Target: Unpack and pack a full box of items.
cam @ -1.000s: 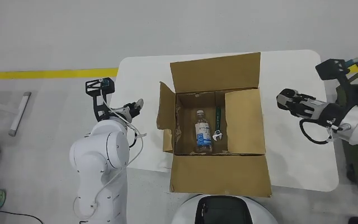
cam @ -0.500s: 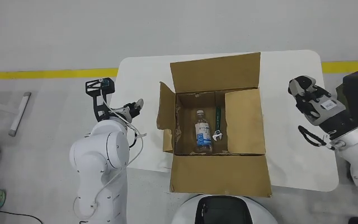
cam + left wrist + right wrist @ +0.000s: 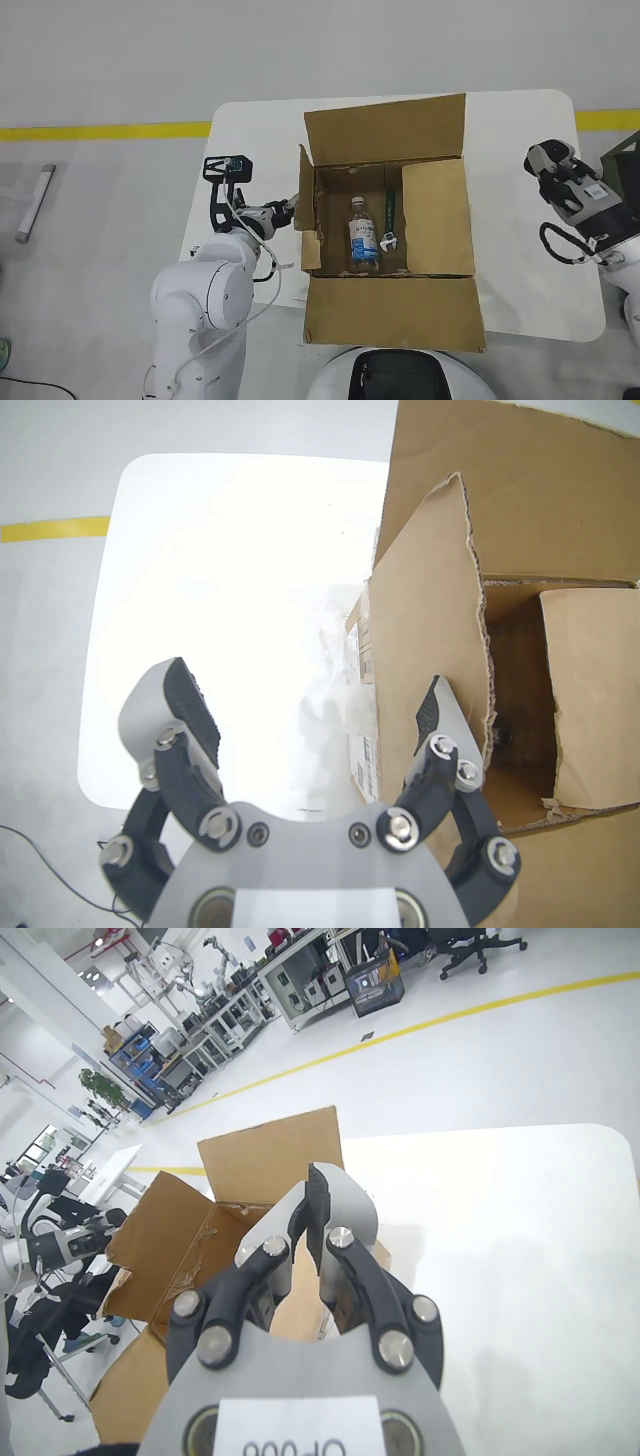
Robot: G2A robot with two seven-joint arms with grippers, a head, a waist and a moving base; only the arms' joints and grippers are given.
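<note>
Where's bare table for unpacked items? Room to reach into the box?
Widest: table right of the cardboard box, out to the right gripper at its edge. Smaller patch left of the box, where the left gripper hovers by the side flap. Inside, bottle and wrench lie mid-floor; bare strip left of the bottle.

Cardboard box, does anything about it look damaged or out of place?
Yes. The cardboard box has torn flaps: the side flap next to the left gripper has a ragged, ripped edge, and the opposite flap, folded in over the opening, is frayed at its corner. The bottle and wrench inside lie flat, nothing spilled.
</note>
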